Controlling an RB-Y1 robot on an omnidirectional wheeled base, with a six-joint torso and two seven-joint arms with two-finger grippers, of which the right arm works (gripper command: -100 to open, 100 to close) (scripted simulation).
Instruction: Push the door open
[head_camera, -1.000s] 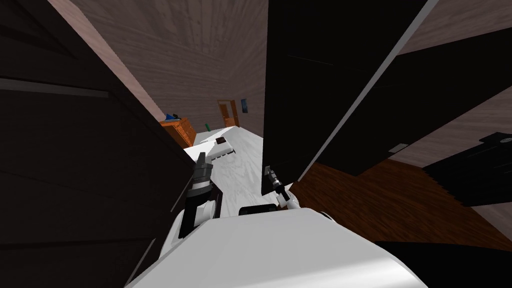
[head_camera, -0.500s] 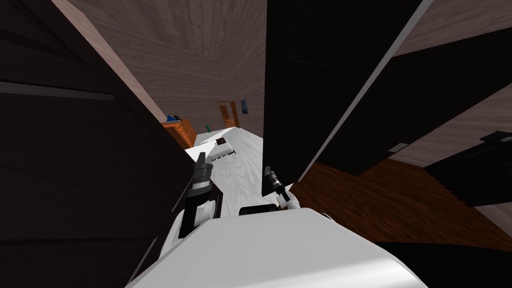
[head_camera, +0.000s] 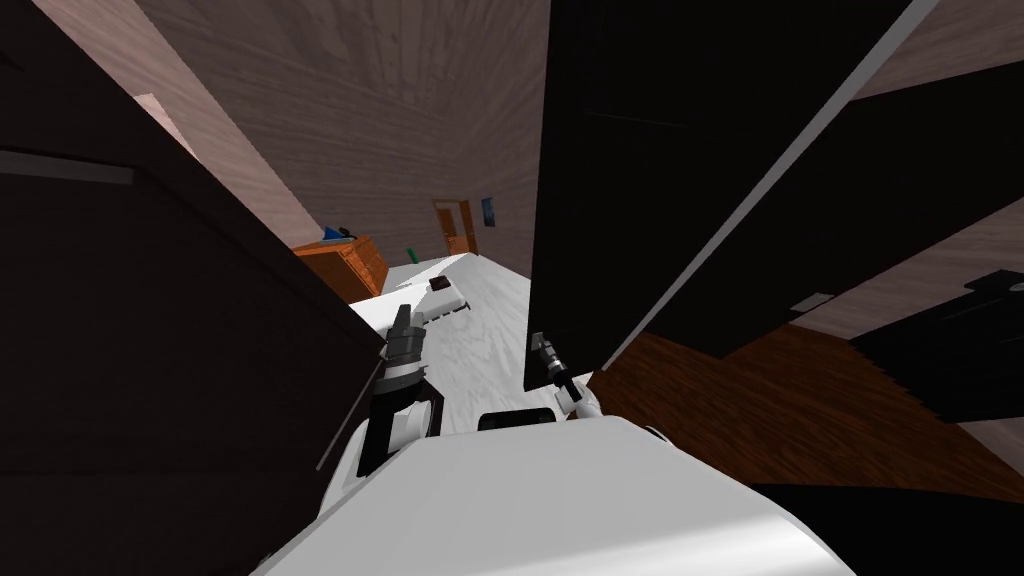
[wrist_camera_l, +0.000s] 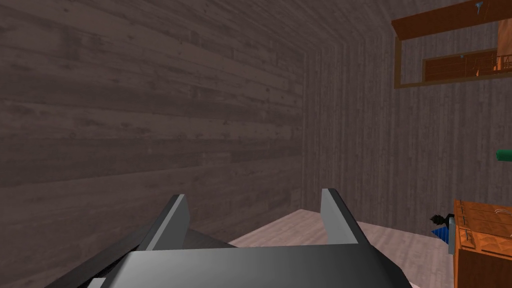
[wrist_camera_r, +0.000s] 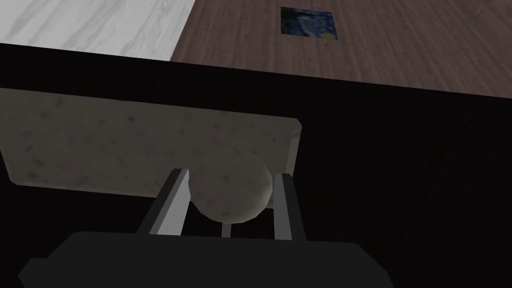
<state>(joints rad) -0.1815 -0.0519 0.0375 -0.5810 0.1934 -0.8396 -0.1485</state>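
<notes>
From the head camera, the door (head_camera: 640, 180) looks partly open to me. Between its edge and the dark panel (head_camera: 150, 350) on my left, a gap shows white floor (head_camera: 480, 340) and a dresser (head_camera: 345, 262). The gap looks narrow, so I judge more pushing is left.

At the left wrist, the left tool (wrist_camera_l: 255, 195) is spread and empty, well apart from the plank wall (wrist_camera_l: 150, 115).

At the right wrist, the right tool (wrist_camera_r: 230, 174) pinches the round knob (wrist_camera_r: 230, 192) on the door's grey plate (wrist_camera_r: 125, 140).
</notes>
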